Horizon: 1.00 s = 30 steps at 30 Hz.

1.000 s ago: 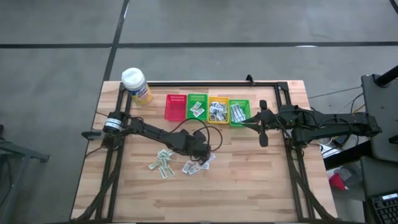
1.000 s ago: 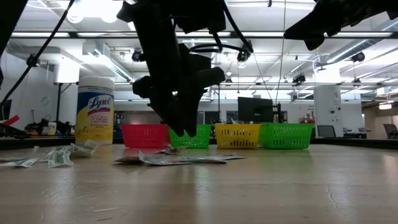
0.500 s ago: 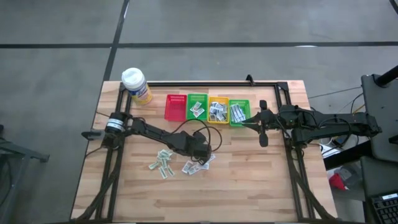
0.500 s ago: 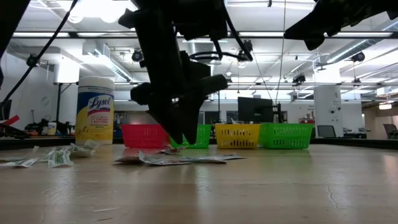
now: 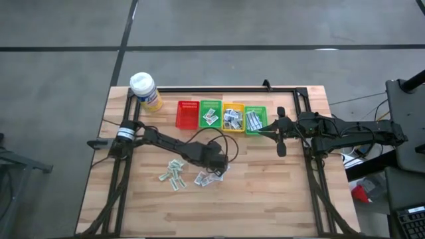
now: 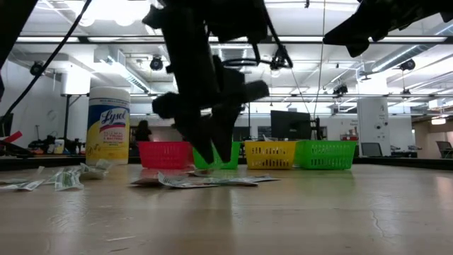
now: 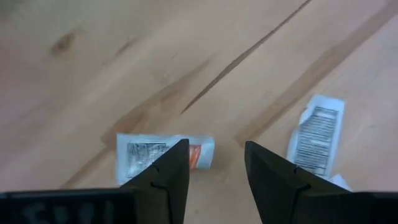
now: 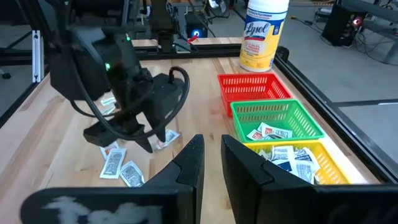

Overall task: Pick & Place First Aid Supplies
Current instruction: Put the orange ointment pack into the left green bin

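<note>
Our left hand point(image 7: 214, 168) hangs open just over a packet point(image 7: 163, 152) in the loose heap point(image 5: 211, 174) near the middle of the tabletop point(image 5: 265, 199), nothing gripped. Our right hand point(image 5: 279, 136) waits empty, fingers nearly together, beside the green basket point(image 5: 255, 120) by the far edge. We judge the flat paper may slip from under the fingertips, or a neighbouring packet point(image 7: 316, 134) may come up with it.

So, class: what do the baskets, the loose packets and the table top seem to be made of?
Baskets, e.g. the red basket: probably moulded plastic, with glossy, slotted mesh walls.
Packets: seemingly matte paper, white with printed text, flat with crinkled, creased edges.
Table top: wood, with pale planks showing grain and seams.
</note>
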Motion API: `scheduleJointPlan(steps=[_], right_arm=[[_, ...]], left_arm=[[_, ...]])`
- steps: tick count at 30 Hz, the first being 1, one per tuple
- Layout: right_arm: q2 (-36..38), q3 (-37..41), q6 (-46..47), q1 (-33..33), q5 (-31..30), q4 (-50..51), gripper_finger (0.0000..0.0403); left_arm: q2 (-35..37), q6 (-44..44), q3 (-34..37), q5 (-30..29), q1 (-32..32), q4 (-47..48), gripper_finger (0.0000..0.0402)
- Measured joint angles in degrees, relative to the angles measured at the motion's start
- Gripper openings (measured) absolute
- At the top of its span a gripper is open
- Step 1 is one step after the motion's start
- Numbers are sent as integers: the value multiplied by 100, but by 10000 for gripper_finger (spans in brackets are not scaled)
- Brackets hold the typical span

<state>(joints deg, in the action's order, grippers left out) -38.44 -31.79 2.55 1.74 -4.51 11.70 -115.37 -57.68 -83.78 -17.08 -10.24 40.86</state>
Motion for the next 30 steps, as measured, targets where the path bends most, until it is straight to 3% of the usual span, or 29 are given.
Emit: scheduleJointPlan(steps=[9, 30], right_arm=[[0, 0, -22, 0, 0, 0, 52], [-2, 0, -275, 0, 0, 0, 52]], left_arm=[[-14, 172, -402, -345, 7, 864, 149], [-439, -69, -489, 6, 127, 781, 149]])
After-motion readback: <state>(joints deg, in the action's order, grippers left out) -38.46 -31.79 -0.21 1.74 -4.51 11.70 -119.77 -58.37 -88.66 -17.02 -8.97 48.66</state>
